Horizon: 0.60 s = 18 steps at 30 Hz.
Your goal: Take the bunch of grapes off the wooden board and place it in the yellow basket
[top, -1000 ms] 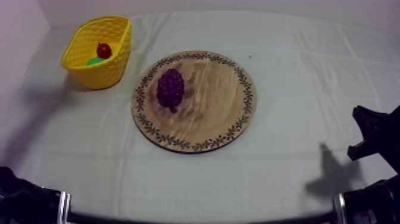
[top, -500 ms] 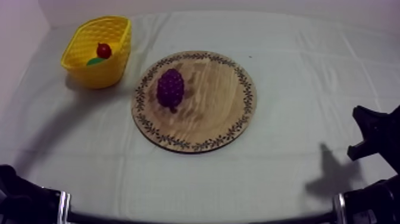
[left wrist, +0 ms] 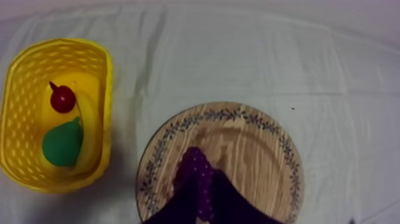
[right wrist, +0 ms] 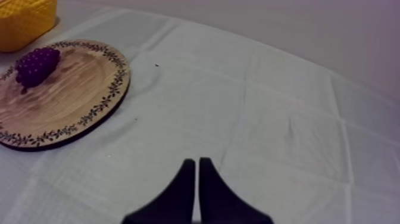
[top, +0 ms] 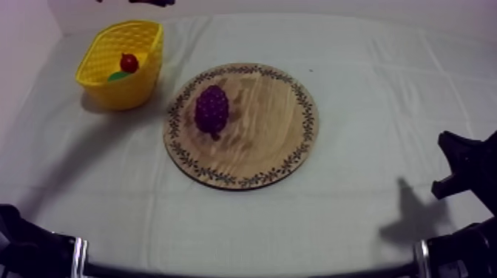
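The purple bunch of grapes [top: 211, 109] lies on the left part of the round wooden board [top: 259, 126]. The yellow basket [top: 126, 92] stands to the board's upper left. My left gripper [left wrist: 202, 174] hangs high at the far edge, near the basket, its fingers close together as a dark wedge that holds nothing. A dark piece of the left arm [top: 151, 2] shows at the far edge beyond the basket. My right gripper [top: 462, 166] rests low at the right side, shut and empty [right wrist: 197, 162], far from the board [right wrist: 65, 95].
Inside the basket [left wrist: 107, 89] lie a small red fruit [left wrist: 62, 99], a green pear [left wrist: 62, 143] and a smooth yellow curved shape beside them. Bare cloth stretches between the board and my right gripper.
A dark part of my left arm has appeared at the far edge of the top view, and its shadow left of the basket has faded. Grapes, board, basket and right gripper have not moved.
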{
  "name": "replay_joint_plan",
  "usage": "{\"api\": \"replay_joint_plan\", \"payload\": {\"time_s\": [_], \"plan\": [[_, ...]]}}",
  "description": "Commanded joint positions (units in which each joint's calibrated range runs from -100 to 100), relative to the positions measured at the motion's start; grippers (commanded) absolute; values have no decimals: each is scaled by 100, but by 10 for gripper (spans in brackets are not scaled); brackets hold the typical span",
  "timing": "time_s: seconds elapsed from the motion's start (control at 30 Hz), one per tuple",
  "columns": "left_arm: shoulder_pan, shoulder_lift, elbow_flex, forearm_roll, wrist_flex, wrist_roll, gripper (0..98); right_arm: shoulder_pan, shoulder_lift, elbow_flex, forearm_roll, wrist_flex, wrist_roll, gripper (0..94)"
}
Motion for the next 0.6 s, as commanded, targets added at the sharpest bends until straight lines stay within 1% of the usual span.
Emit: {"api": "replay_joint_plan", "payload": {"time_s": [0.0, 0.07, 0.17, 0.2, 0.23, 0.3, 0.37, 0.57], "plan": [[8, -10, 15, -4, 70, 78, 299, 2, -1, -3, 1, 0, -2, 4], [15, -16, 25, 37, 184, 177, 434, 2, -1, -3, 1, 0, -2, 4], [3, -26, 70, 192, 380, 300, 723, 2, -1, -3, 1, 0, -2, 4], [-11, -30, 86, 255, 430, 303, 795, 2, -1, -3, 1, 0, -2, 4], [-23, -32, 88, 310, 476, 298, 845, 2, -1, -3, 1, 0, -2, 4], [-41, -31, 84, 382, 547, 303, 905, 2, -1, -3, 1, 0, -2, 4], [-46, -31, 98, 425, 600, 298, 935, 2, -1, -3, 1, 0, -1, 4], [-31, 49, 271, 500, 658, 313, 959, 2, -1, -3, 1, 0, -1, 4]]}}
